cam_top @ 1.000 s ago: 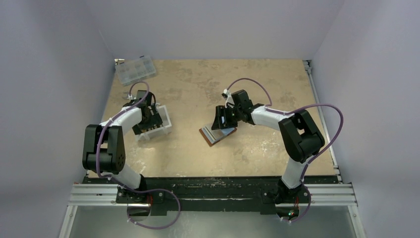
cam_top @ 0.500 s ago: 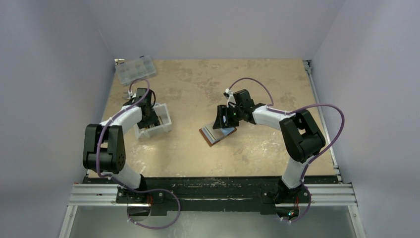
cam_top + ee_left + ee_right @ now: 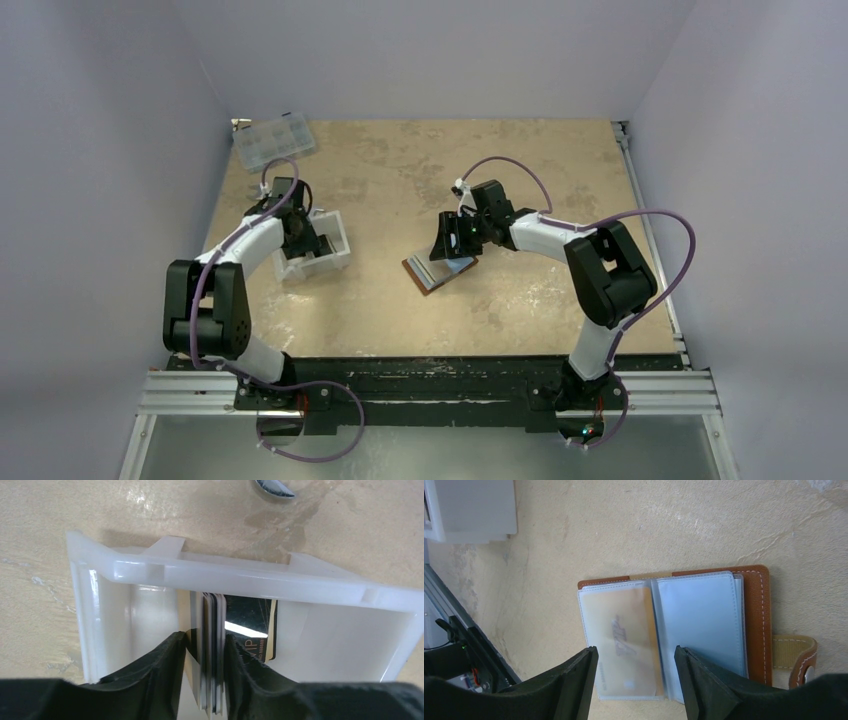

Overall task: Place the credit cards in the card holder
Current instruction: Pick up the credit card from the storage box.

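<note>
On the tan table, left jaws are closing around credit cards beside a "VIP" card; right jaws gape over card holder.

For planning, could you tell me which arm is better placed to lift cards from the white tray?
Left: left fingers are closing around the credit cards inside the white tray; right fingers hang open over the card holder.

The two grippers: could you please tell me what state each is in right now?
Left gripper: still closing around the credit cards standing in the white tray.
Right gripper: open, holding nothing, above the card holder.
</note>
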`<state>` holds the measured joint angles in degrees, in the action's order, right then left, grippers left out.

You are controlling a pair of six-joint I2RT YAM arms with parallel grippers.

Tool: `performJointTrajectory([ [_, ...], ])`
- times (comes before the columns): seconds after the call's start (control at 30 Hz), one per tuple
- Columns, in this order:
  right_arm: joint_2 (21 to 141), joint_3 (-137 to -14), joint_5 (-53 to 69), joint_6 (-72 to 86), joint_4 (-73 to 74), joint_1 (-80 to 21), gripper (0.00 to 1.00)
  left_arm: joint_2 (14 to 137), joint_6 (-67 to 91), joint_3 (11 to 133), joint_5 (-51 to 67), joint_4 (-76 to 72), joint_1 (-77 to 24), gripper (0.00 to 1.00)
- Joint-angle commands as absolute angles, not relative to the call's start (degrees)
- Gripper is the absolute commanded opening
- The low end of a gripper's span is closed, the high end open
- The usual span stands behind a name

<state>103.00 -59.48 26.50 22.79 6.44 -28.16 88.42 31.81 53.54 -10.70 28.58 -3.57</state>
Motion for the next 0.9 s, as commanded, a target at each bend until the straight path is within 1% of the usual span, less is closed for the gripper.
performJointTrajectory([
  [0.0, 100.5, -59.7, 27.2, 21.6, 6.1, -28.1, 0.67, 85.3, 29.9, 54.4, -7.3, 30.6, -3.8, 0.35],
  [0.1, 100.7, -59.9, 27.4, 21.5, 6.1, -28.0, 0.67, 84.9, 28.9, 54.3, -6.2, 30.4, -3.6, 0.36],
  [0.33, 100.1, -59.9, 27.3, 21.7, 6.0, -28.0, 0.67, 83.2, 27.3, 54.3, -4.5, 31.0, -3.1, 0.34],
  [0.4, 100.0, -59.8, 27.2, 21.9, 5.8, -28.0, 0.67, 82.8, 26.9, 54.4, -4.1, 31.2, -2.9, 0.25],
  [0.5, 100.0, -59.8, 26.8, 22.1, 5.6, -28.0, 0.67, 82.0, 26.6, 54.4, -4.0, 31.5, -2.7, 0.18],
  [0.67, 99.9, -59.3, 26.8, 22.4, 5.4, -28.1, 0.67, 81.0, 26.1, 54.0, -4.1, 32.1, -2.4, 0.01],
  [0.7, 99.9, -59.3, 26.8, 22.5, 5.3, -28.1, 0.67, 81.0, 26.0, 54.0, -4.1, 32.1, -2.3, 0.00],
  [0.77, 99.8, -59.1, 26.9, 22.6, 5.2, -28.1, 0.67, 80.8, 26.2, 54.0, -3.8, 32.3, -2.3, 0.01],
  [0.87, 99.8, -58.9, 27.0, 22.7, 5.1, -28.1, 0.67, 80.3, 26.1, 54.1, -3.5, 33.0, -2.3, 0.11],
])
